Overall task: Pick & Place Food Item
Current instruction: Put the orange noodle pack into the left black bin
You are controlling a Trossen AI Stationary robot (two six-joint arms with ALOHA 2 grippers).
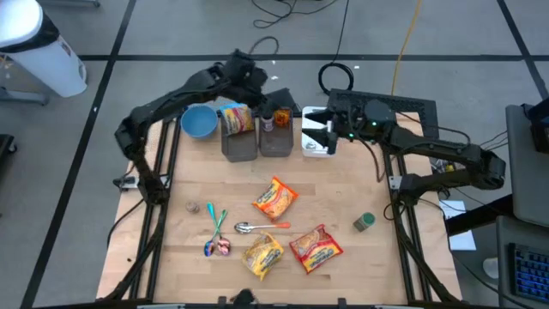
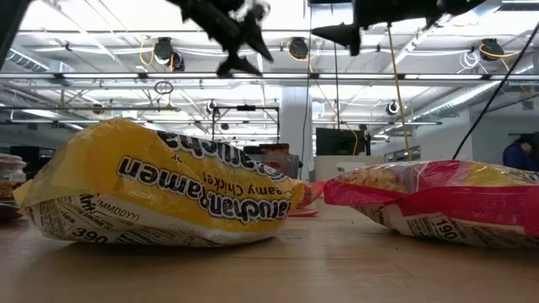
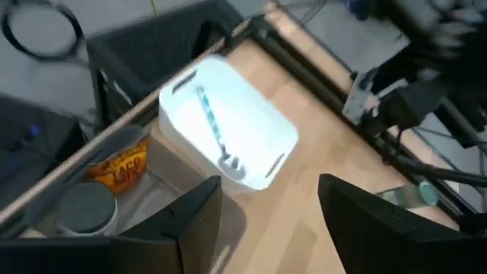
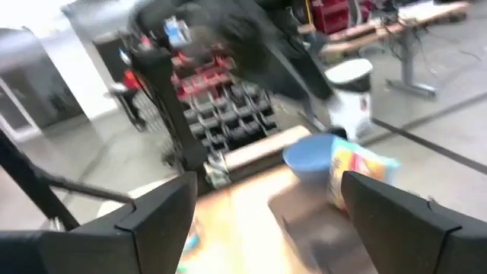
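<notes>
- The left gripper (image 1: 257, 93) hangs above the back of the table, over the grey bins (image 1: 256, 137); in its wrist view its two dark fingers (image 3: 190, 221) stand apart with nothing between them.
- The left arm reaches in from the table's left edge, elbow bent, forearm angled toward the bins.
- A ramen packet (image 1: 236, 118) stands upright in the left grey bin, next to a blue bowl (image 1: 199, 121).
- The right gripper (image 1: 330, 133) hovers over the white container (image 1: 316, 142) at the back right, jaws wide, holding nothing; its fingers (image 4: 156, 217) frame the bowl and the packet.
- The right arm folds back along the table's right edge.
- The white container holds a utensil with a teal handle (image 3: 209, 114).
- Three more packets lie flat on the wooden table (image 1: 360, 184): an orange one (image 1: 275, 198), a yellow one (image 1: 262, 254), a red one (image 1: 316, 247).
- On the yellow packet, upside down in the low view, reads "ramen" and "Creamy Chicken" (image 2: 210, 202); the red packet (image 2: 438, 198) shows "190".
</notes>
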